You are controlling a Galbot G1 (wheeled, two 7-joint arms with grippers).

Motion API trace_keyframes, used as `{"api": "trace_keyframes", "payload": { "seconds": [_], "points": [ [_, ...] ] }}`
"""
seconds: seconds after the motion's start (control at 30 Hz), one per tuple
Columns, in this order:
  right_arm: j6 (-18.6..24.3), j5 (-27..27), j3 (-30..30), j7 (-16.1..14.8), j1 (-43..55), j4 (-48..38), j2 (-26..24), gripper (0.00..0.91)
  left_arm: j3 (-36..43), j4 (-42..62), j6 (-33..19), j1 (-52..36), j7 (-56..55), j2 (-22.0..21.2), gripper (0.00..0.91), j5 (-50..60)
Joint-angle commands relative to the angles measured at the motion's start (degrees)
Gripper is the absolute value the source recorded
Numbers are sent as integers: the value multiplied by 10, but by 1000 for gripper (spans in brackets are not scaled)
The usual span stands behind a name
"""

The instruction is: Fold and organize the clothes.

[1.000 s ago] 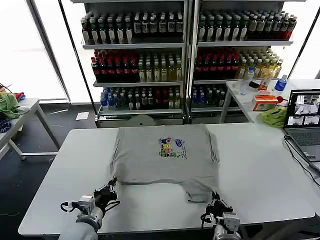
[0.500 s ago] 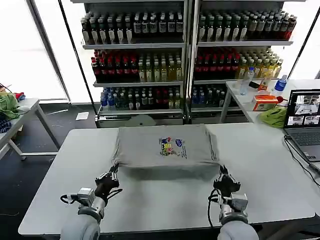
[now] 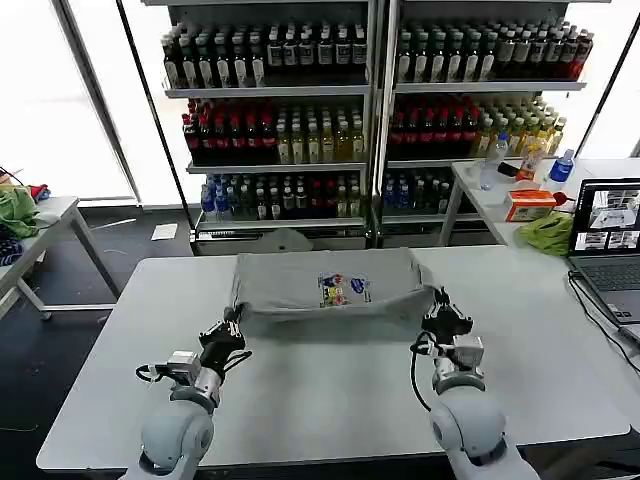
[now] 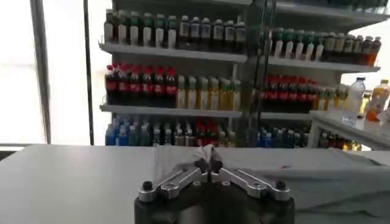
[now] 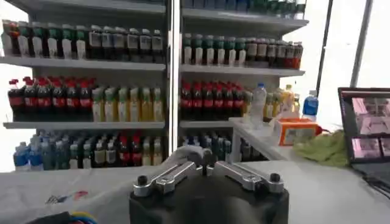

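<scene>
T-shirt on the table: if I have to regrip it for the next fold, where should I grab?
Judging by how it lies, take the T-shirt at its two near folded-edge corners, coming in from the robot's side. That edge faces the left gripper and right gripper, both shut on it there.

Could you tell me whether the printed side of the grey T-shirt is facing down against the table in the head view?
No, the multicoloured print faces up on the grey T-shirt.
</scene>
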Motion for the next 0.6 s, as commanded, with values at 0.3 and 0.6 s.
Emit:
{"api": "trace_keyframes", "payload": {
  "seconds": [0.3,0.6],
  "points": [
    [-9,1,-20,-18,103,-108,6,0,4,96,-2,-72,-2,-6,0,-4],
    [-11,-5,-20,-28,113,-146,10,0,10,129,2,-87,0,-8,0,3]
  ]
}}
